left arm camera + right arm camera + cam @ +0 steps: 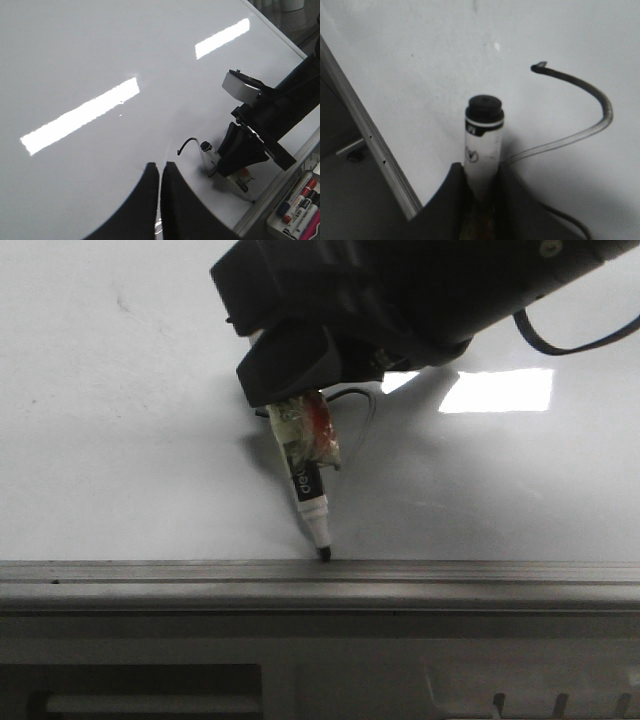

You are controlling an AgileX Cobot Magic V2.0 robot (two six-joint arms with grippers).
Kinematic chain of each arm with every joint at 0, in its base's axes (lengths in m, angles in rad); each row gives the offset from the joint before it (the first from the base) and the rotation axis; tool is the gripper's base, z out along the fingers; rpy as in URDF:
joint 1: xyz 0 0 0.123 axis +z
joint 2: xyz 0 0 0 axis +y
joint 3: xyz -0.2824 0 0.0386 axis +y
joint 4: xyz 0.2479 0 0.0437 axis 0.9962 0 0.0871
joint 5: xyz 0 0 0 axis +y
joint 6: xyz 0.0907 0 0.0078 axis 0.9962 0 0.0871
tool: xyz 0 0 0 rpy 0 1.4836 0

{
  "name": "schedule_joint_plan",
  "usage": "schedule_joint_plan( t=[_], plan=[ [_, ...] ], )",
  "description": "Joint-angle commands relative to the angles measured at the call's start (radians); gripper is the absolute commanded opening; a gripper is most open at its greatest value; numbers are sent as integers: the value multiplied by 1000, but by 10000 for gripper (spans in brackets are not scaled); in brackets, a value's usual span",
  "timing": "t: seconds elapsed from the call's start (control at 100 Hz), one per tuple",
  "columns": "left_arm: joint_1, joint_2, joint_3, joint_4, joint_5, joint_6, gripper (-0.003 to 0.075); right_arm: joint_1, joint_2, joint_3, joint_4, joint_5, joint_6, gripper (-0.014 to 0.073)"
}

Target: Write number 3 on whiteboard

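Whiteboard (120, 410) fills most of the front view, glossy and pale, with a grey ledge (320, 585) running along its near edge. Going left to right, the left part of the board is bare; then comes the right gripper (300, 400), a dark bulk reaching down from the upper right, clenched on a marker (308, 480). The marker slants downward with its dark tip touching the board just above the ledge. A thin curved stroke, the number 3 (362, 415), shows faintly on the board just right of the marker and below the gripper; nearly all of it is drawn, its middle partly hidden by the gripper and marker. Farther right sits a bright rectangular light reflection (497, 390).

From the left wrist view, the left gripper (160, 200) hangs over the board with its two dark fingers pressed together and nothing between them. The stroke (189, 144) lies beyond it, between this gripper and the right gripper (240, 160). A tray of markers (300, 200) rests off the board's edge.

From the right wrist view, the fingers (450, 205) clamp the marker (482, 145), and the stroke (590, 100) curls beside it, its faint tail running up to the marker.
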Motion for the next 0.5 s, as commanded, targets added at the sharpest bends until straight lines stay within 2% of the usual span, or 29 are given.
schedule_joint_plan(
  t=[0.0,0.1,0.15,0.2,0.32,0.37,0.42,0.49],
  plan=[
    [-6,15,-19,-46,-78,-12,-20,-3,-77,-87,-24,-7,-30,-59],
    [-6,31,-19,-108,-68,-12,-16,-3,-160,-194,-43,100,-30,-61],
    [-6,57,-19,-148,-54,-12,10,-3,-180,-243,-51,143,-30,-61],
    [-6,96,-19,-203,-42,4,72,-3,-195,-299,-63,191,-30,-61],
    [-6,227,-19,-334,-37,43,333,-3,-190,-409,-89,328,-30,-61],
    [-6,289,-21,-403,-35,93,406,-1,-191,-432,-89,368,-30,-61],
    [-6,337,-27,-483,-35,153,435,6,-191,-440,-89,394,-30,-61],
    [-6,395,-30,-608,-35,268,421,20,-195,-440,-89,421,-30,-61]
  ],
)
